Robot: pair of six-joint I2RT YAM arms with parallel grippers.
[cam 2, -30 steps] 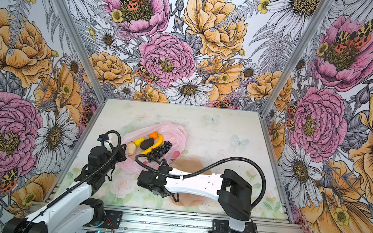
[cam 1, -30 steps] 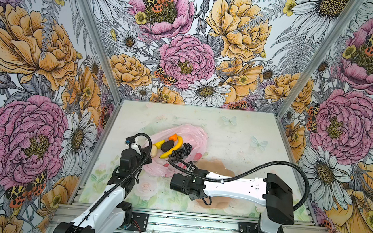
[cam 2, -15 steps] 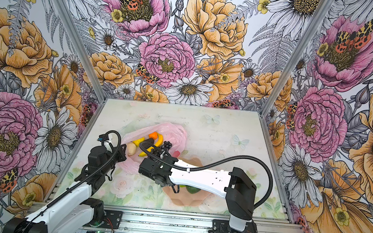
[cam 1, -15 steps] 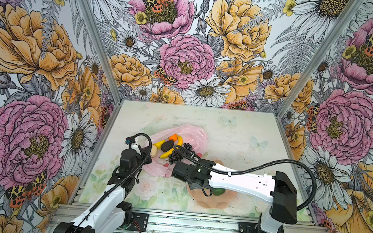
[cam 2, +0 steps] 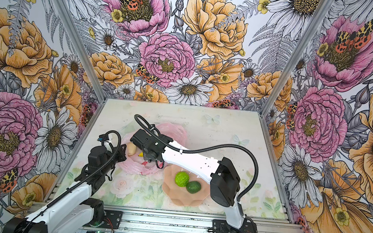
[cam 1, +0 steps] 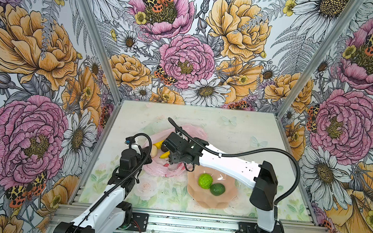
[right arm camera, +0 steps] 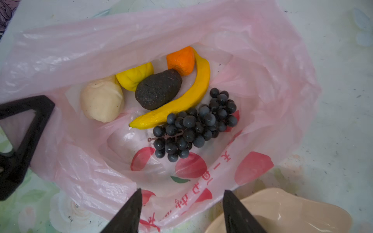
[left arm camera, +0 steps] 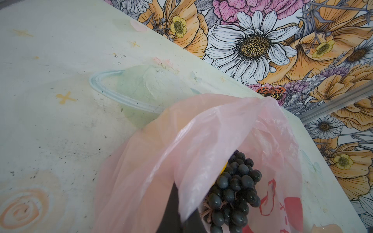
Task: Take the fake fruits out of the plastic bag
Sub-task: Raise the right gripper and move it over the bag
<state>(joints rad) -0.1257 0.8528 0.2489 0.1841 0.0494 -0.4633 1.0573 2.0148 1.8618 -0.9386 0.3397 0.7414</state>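
Spread wide and empty at the right gripper (right arm camera: 182, 190), hanging just above the open bag (right arm camera: 262, 60). Pinched tight on the bag's rim at the left gripper (left arm camera: 182, 215). Inside the bag — banana (right arm camera: 199, 88), grapes (right arm camera: 193, 125), avocado (right arm camera: 158, 89), lemon (right arm camera: 134, 77), orange (right arm camera: 180, 60), pale lump (right arm camera: 102, 100). Beside it, on the plate (cam 1: 210, 201) — lime (cam 1: 205, 180) and dark green fruit (cam 1: 217, 189), side by side.

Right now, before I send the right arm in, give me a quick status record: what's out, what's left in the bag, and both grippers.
in plastic bag: whitish lump, lemon, dark avocado, orange, banana, grape bunch
on plate: lime-green citrus, dark green fruit
left gripper: shut on the bag's rim, holding it open
right gripper: open, empty, above the bag's mouth
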